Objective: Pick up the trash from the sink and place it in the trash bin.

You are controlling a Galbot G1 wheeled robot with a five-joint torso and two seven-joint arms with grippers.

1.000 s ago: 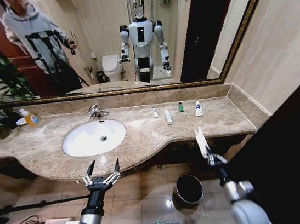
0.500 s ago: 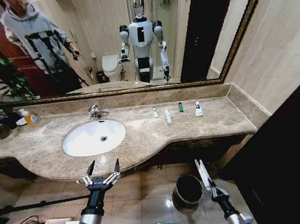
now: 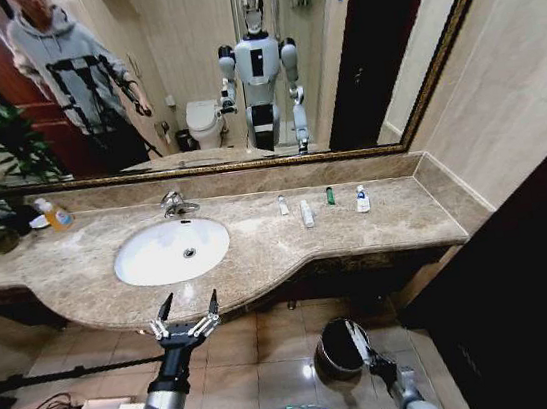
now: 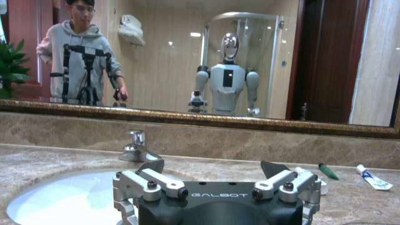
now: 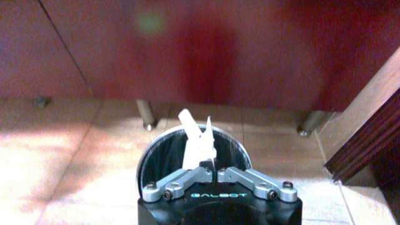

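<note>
Two grippers: both are seen low in the head view, in front of the counter's front edge.
Right gripper [image 5: 209, 140]: it is held directly above the trash bin [image 5: 164, 157], fingers pressed onto a white tube [image 5: 198, 143] that stands up between them.
Trash bin, head view [image 3: 331, 353]: it is set on the tiled floor below the counter's front edge, toward the right end, with the right gripper [image 3: 357, 340] at its rim.
Left gripper [image 3: 184, 312]: it is held with fingers spread wide and nothing between them, just before the front edge, in line with the sink [image 3: 156, 265].
Sink: the white basin is sunk into the counter's left half, with the faucet [image 3: 175, 205] at its back edge.
Remaining trash [image 3: 307, 212]: small tubes and bottles are lined along the counter's back right part, well apart from the sink.
</note>
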